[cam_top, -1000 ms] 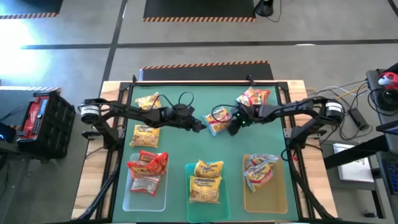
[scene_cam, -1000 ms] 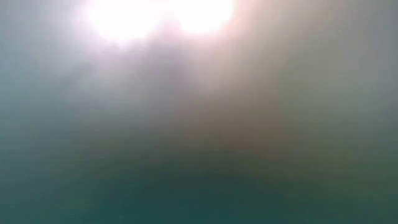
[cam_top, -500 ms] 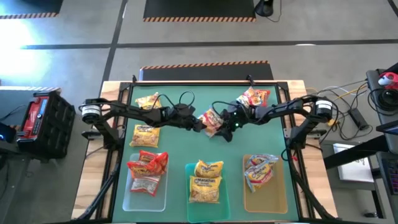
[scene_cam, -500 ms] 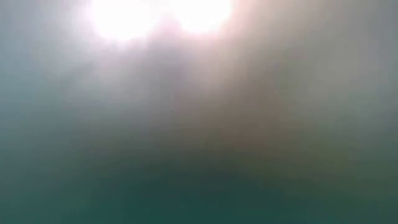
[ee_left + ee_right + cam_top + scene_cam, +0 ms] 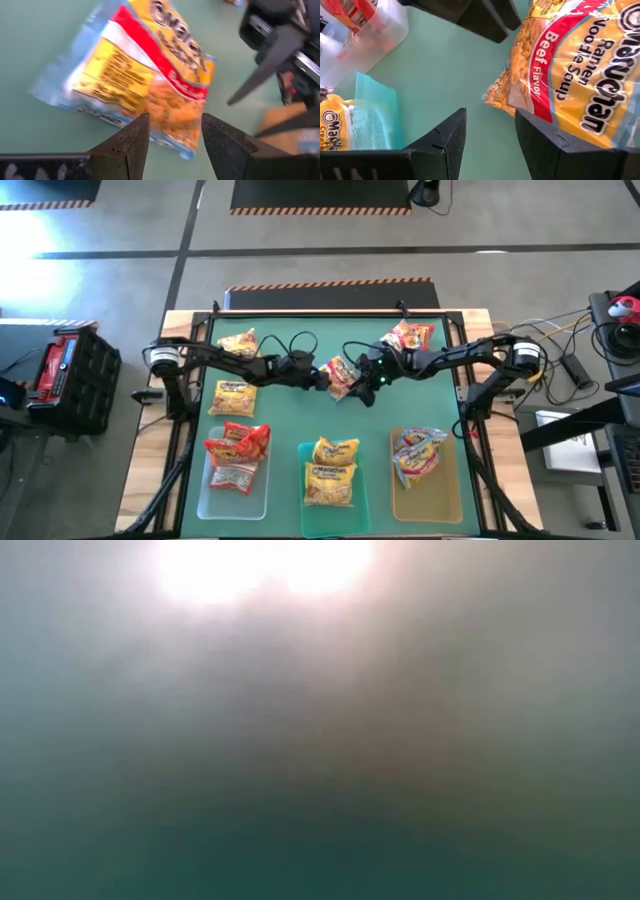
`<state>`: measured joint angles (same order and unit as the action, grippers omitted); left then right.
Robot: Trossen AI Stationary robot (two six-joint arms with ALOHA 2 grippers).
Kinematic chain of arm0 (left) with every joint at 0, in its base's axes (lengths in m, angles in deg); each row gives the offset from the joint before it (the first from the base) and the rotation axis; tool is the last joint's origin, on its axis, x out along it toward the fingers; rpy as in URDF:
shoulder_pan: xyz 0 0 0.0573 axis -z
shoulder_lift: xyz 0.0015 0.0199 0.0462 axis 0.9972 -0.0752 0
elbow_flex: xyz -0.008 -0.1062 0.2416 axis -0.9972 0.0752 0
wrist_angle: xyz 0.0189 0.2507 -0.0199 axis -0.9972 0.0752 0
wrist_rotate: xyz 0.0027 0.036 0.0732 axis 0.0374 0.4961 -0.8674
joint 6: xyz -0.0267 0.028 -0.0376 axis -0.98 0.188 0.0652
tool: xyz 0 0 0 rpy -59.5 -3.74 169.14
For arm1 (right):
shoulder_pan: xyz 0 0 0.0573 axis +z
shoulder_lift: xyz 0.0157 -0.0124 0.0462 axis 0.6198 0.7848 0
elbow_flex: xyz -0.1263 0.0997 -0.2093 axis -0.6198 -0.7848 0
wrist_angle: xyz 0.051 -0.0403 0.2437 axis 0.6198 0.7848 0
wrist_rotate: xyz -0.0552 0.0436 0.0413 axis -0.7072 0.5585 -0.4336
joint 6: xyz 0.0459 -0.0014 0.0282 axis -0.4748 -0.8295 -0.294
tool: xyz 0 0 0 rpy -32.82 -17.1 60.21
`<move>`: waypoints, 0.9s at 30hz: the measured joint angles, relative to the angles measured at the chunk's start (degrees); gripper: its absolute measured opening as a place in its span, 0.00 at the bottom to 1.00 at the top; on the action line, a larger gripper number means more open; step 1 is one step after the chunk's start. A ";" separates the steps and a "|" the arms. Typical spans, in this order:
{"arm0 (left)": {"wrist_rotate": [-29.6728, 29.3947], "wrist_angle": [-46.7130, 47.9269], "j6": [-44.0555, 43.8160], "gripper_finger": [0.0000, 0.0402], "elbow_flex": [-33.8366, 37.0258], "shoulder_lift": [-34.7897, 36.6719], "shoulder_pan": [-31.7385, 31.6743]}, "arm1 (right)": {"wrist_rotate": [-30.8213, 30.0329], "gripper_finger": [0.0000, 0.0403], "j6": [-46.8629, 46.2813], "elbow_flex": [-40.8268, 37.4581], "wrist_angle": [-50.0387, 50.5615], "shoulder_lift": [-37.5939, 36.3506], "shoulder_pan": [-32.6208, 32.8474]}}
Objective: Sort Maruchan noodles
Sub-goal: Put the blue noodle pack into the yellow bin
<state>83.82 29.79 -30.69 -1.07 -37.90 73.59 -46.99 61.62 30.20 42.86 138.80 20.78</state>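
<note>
Two grippers meet mid-table over one crinkly orange-yellow beef ramen packet (image 5: 340,373) with a red band. The left gripper (image 5: 171,131) has parted fingers with the packet's edge between them; the right gripper (image 5: 489,131) is spread, the packet just beside it.

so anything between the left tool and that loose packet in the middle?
Nothing visible. The left tool is right at the packet, which lies straight ahead of its open fingers in the left wrist view. The right tool is close on the packet's far side, not in between.
</note>
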 joint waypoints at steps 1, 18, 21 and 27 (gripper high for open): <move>-0.86 -0.02 -0.50 0.40 -0.01 -0.24 0.04 | -0.04 0.40 0.00 0.00 0.34 -0.04 0.00; -3.44 1.92 -1.60 0.40 0.05 -2.58 0.16 | -0.08 0.40 -0.02 0.02 1.46 -1.95 -1.14; -3.43 1.08 1.29 0.40 -0.10 0.13 0.61 | -0.17 0.40 0.04 0.02 2.24 -2.78 -1.68; -3.42 1.31 4.54 0.40 -2.65 -1.23 0.88 | -1.57 0.40 0.58 0.02 2.35 -3.49 -2.27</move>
<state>80.39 31.10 -26.15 -3.71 -39.13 74.47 -48.56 62.20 30.22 45.21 135.31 18.51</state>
